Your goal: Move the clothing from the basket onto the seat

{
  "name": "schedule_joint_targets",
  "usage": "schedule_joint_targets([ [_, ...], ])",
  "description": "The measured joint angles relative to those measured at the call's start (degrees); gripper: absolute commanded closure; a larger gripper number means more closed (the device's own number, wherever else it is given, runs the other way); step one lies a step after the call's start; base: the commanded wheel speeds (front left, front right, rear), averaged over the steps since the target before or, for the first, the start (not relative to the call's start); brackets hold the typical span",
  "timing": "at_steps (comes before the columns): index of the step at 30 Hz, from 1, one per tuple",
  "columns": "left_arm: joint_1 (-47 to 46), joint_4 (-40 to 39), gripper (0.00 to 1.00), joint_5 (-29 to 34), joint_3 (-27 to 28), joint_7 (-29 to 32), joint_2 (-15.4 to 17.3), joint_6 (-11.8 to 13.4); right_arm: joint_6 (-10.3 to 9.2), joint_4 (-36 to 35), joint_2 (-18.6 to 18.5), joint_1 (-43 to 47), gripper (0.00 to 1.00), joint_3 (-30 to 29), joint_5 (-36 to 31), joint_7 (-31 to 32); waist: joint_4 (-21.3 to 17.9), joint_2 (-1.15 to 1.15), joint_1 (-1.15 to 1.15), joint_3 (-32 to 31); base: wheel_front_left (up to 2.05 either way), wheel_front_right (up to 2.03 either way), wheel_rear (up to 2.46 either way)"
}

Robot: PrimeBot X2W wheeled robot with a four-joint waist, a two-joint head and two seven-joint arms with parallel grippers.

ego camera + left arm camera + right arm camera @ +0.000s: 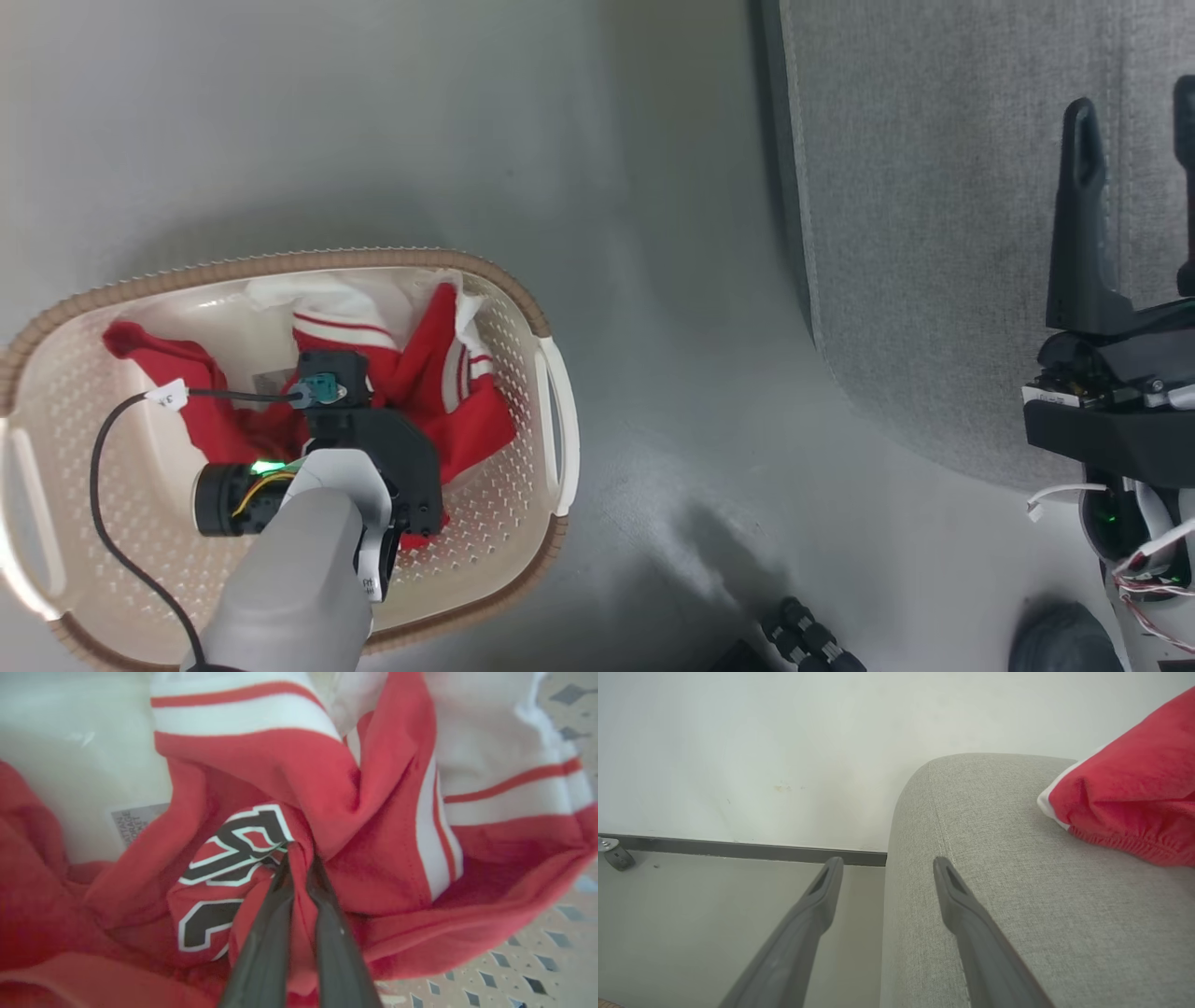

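Observation:
The cream basket with its brown rim sits on the floor at the lower left. A crumpled red and white jersey lies inside it. My left arm reaches down into the basket, and its wrist hides the fingers from above. In the left wrist view my left gripper is shut on a fold of the red jersey, beside its black printed number. The grey seat is at the right. My right gripper stands open over it, holding nothing. Another red and white garment lies on the seat.
A paper label shows on the basket floor. A black cable loops from my left wrist over the basket. Grey floor separates basket and seat. Dark parts sit at the bottom edge. Beyond the seat are a white wall and dark baseboard.

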Motion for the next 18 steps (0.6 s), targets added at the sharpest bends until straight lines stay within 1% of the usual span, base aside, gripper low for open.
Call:
schedule_joint_targets([
  [10,-0.37,-0.10,1.00,-0.18,-2.14,-3.75,-0.07,-1.26,0.33,3.58,0.01,0.07,0.00,0.36,-0.04,-0.94,2.21,0.00,0.00,-4.44,0.00,0.00,0.00],
  [18,1.77,-0.51,1.00,-2.20,-2.82,-7.86,-0.14,-2.20,0.49,7.04,-0.08,0.55,0.00,0.24,-0.05,-1.24,4.54,0.00,0.00,-9.57,0.00,0.00,0.00],
])
